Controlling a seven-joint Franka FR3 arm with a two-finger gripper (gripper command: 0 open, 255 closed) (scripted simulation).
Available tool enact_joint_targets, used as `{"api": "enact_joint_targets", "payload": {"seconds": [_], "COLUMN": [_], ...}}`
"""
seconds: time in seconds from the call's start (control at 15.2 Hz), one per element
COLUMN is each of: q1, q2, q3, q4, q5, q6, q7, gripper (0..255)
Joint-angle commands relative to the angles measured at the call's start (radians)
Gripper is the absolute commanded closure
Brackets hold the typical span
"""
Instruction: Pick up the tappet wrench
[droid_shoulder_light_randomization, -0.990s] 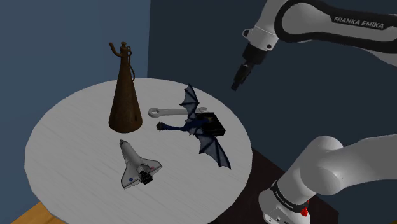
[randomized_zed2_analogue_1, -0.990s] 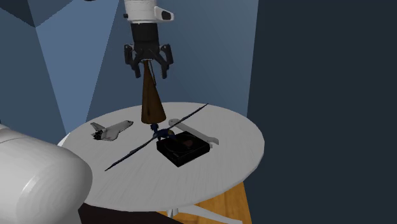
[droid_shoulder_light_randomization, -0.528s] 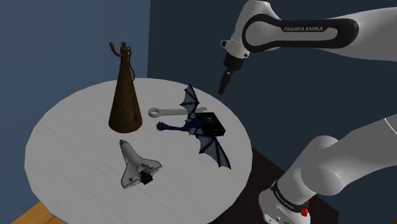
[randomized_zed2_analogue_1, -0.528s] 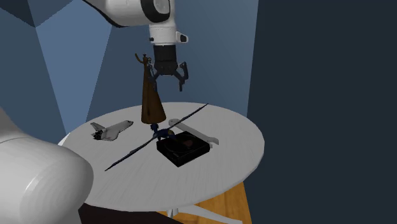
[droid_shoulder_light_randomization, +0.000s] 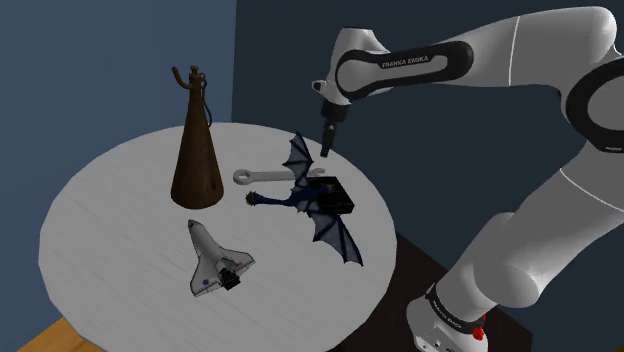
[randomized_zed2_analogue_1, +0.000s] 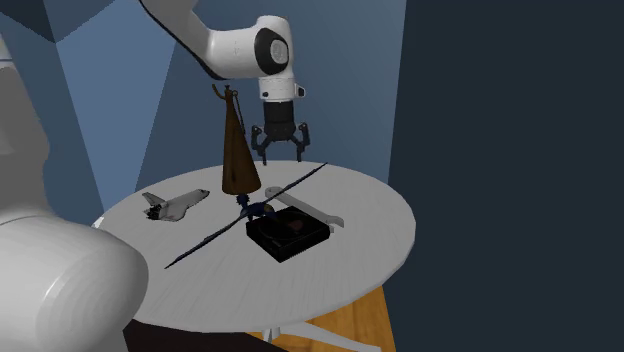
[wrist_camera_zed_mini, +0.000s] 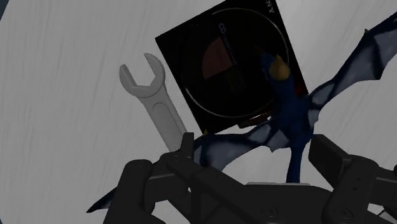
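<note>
The wrench (wrist_camera_zed_mini: 156, 102) is pale grey, the desk (droid_shoulder_light_randomization: 110, 200) whitish with faint grey streaks, and the box (wrist_camera_zed_mini: 216, 63) black with a dull red wedge inside a thin grey ring. The dragon (wrist_camera_zed_mini: 289, 108) is dark blue with paler blue-grey wing webs (a yellow spot at its head), the cone (droid_shoulder_light_randomization: 196, 155) mottled brown, the shuttle (droid_shoulder_light_randomization: 210, 258) white with black patches. The hand (randomized_zed2_analogue_1: 283, 152) is all black, the walls (droid_shoulder_light_randomization: 120, 40) blue.

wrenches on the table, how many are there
1. The grey wrench lies flat on the white table beside the black box, partly behind a wing of the blue dragon.
</note>
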Motion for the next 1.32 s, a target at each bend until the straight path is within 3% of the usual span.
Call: {"api": "enact_joint_targets", "payload": {"seconds": [0.0,0.86,1.25], "q1": [0.001,0.024,0.026], "q2": [0.087,0.601,0.656], "q3": [-0.002,0.037,0.038], "q4": [0.055,0.463,0.467], "q5": [-0.008,-0.097,-0.105], "q6": [0.02,0.053,0.102], "q7": [-0.057,-0.324,-0.326], "gripper": [0,0,0]}}
